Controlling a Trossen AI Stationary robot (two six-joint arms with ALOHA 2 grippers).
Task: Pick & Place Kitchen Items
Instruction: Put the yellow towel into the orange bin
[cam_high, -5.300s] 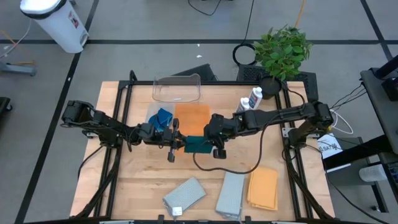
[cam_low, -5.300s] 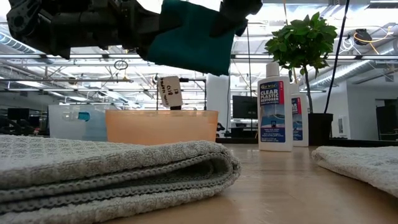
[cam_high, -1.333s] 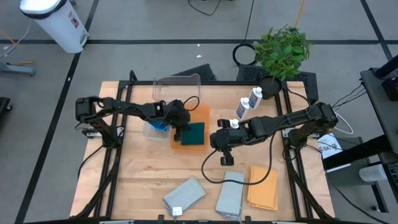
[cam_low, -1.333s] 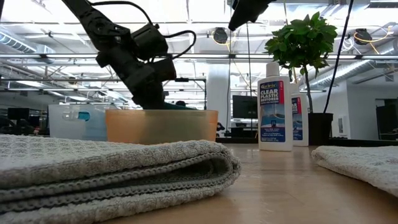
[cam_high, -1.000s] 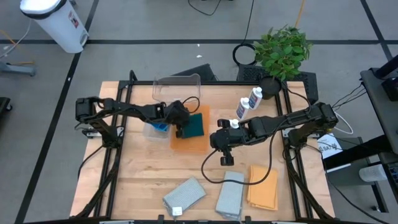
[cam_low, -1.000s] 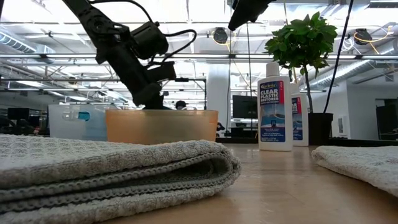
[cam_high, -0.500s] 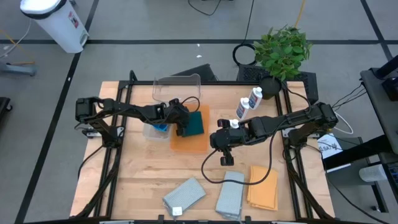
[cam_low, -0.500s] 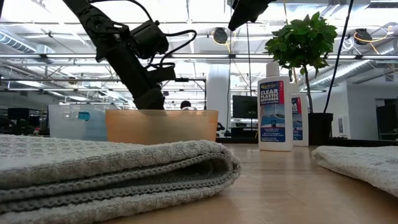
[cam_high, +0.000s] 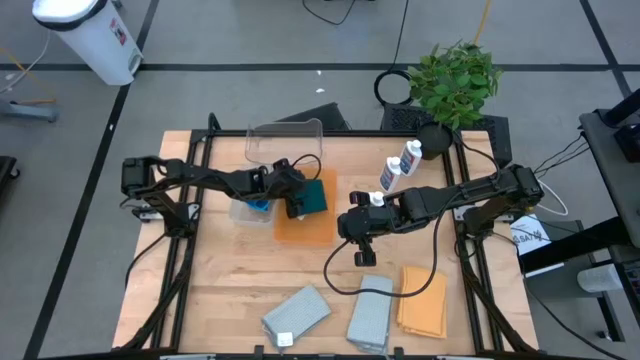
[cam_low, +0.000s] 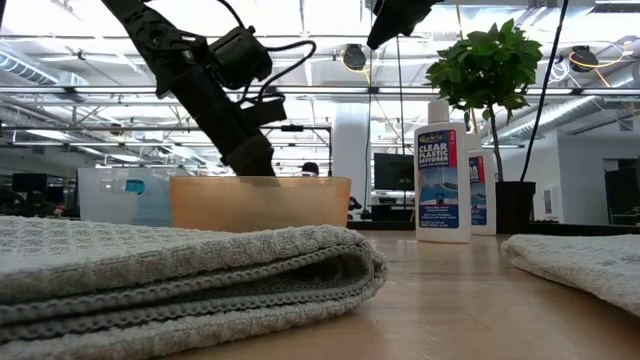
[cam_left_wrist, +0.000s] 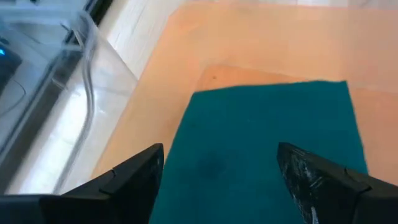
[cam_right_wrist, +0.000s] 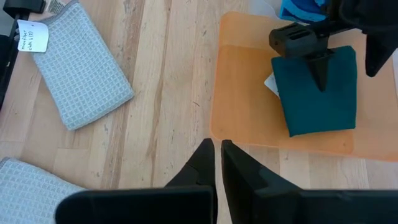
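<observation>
Dropped since a second ago: green pad flat on orange mat, left gripper spread above; right gripper pressed shut at 3 o'clock; cloths, bottles left.

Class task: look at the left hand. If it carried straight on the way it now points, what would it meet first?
Most likely the dark green square pad: the open left hand points down at it, just above, where it lies on the shallow orange tray.
</observation>
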